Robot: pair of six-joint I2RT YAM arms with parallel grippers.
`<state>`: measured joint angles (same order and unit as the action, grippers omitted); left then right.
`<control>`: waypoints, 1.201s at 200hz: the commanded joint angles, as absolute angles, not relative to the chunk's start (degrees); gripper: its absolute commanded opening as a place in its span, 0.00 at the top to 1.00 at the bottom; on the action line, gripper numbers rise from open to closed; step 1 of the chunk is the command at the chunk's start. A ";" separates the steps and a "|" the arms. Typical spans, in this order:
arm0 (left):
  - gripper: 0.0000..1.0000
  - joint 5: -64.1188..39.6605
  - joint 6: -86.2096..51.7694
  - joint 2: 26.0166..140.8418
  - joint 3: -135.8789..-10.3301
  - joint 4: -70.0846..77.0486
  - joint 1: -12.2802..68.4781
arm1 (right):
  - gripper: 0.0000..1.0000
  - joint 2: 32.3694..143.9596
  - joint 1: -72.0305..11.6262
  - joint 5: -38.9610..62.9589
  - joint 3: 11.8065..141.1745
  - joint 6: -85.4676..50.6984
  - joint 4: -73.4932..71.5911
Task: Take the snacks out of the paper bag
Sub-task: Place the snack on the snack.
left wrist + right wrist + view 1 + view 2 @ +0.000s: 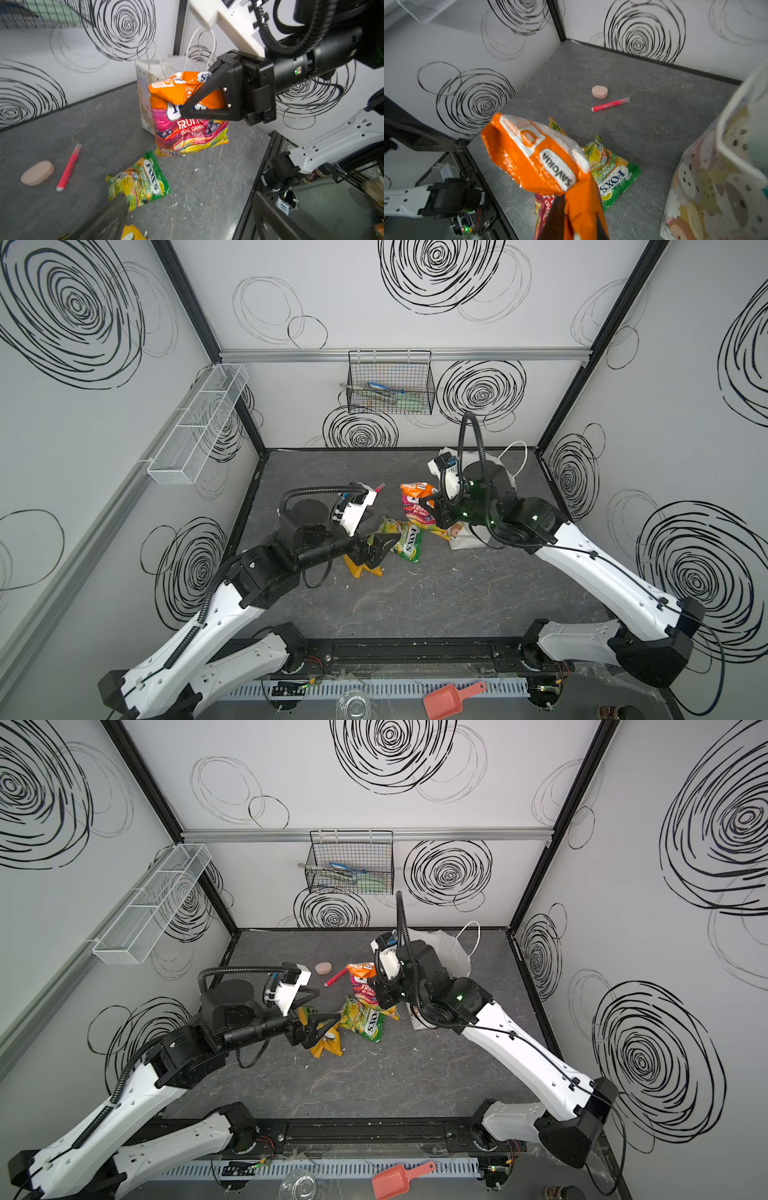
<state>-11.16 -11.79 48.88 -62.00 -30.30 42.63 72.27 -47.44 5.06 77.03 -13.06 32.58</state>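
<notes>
Snacks (187,133) out of the paper bag (143,93): orange packet (176,89) clenched in the right gripper (187,108), lifted just beside the upright bag; green FOX'S packet (149,180) flat on the table (415,601) near the left gripper (382,549), fingers spread wide

paper bag (453,955): mostly behind right arm (498,1027) | yellow packet (326,1048): half-covered

Pink oval bar (599,91) beside red marker (610,105)
</notes>
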 commanded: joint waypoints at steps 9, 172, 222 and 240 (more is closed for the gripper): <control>0.04 -4.28 -21.39 46.49 -58.80 -38.76 44.94 | 1.00 71.95 -49.88 3.49 71.04 -15.17 25.88; 0.04 -2.12 -31.92 38.14 -46.85 -38.73 48.49 | 0.74 92.38 -56.03 5.40 55.66 -30.76 3.92; 0.04 -1.67 -31.56 38.75 -47.20 -38.33 48.53 | 0.53 90.24 -55.90 -3.99 53.73 -29.08 5.32; 0.04 -1.84 -31.22 39.43 -47.37 -37.92 48.55 | 0.48 89.33 -55.90 -5.91 53.83 -28.26 6.68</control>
